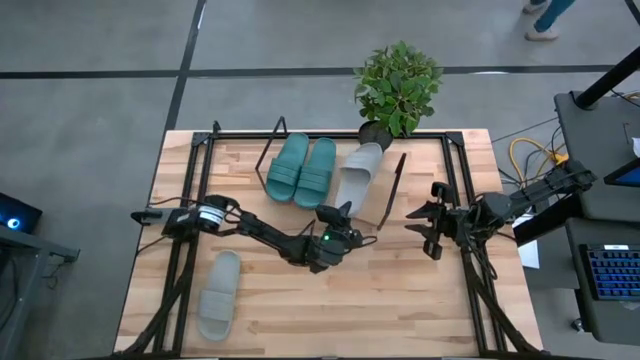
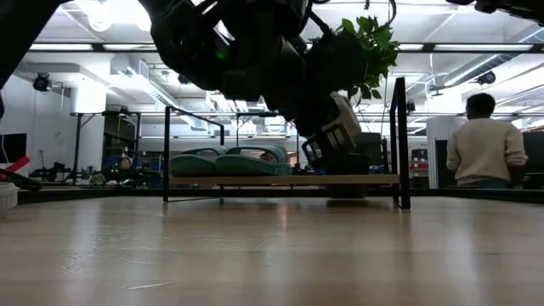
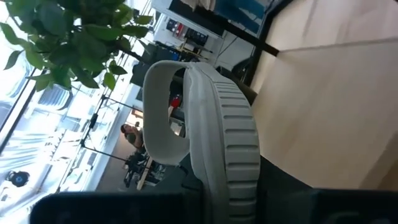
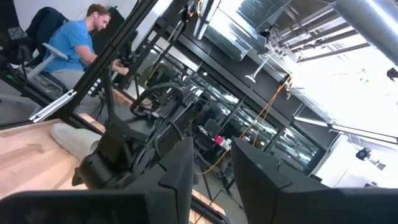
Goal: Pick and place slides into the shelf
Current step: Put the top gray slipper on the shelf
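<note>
- Nearest the overhead camera, your left gripper (image 1: 338, 228) sits at frame centre, pinching the heel end of a light grey slide (image 1: 359, 172) whose toe end reaches up onto the shelf (image 1: 392, 190).
- Seen from the left wrist, that grey slide (image 3: 211, 124) fills the middle of the frame, ribbed sole and broad strap turned toward the lens.
- Across the table at table-top height, the left arm hangs in the upper centre with the grey slide (image 2: 340, 127) tilted above the shelf board (image 2: 280, 179).
- Two teal green slides (image 1: 302, 170) lie side by side on the shelf, just left of the grey one, in the upper centre of the overhead frame.
- A second light grey slide (image 1: 218, 295) lies alone on the table (image 1: 400, 300) at lower left.
- Your right gripper (image 1: 432, 228) hovers at centre right, fingers (image 4: 180, 168) slightly spread and holding nothing.
- A potted plant (image 1: 398, 85) stands at the table's upper edge, behind the shelf.
</note>
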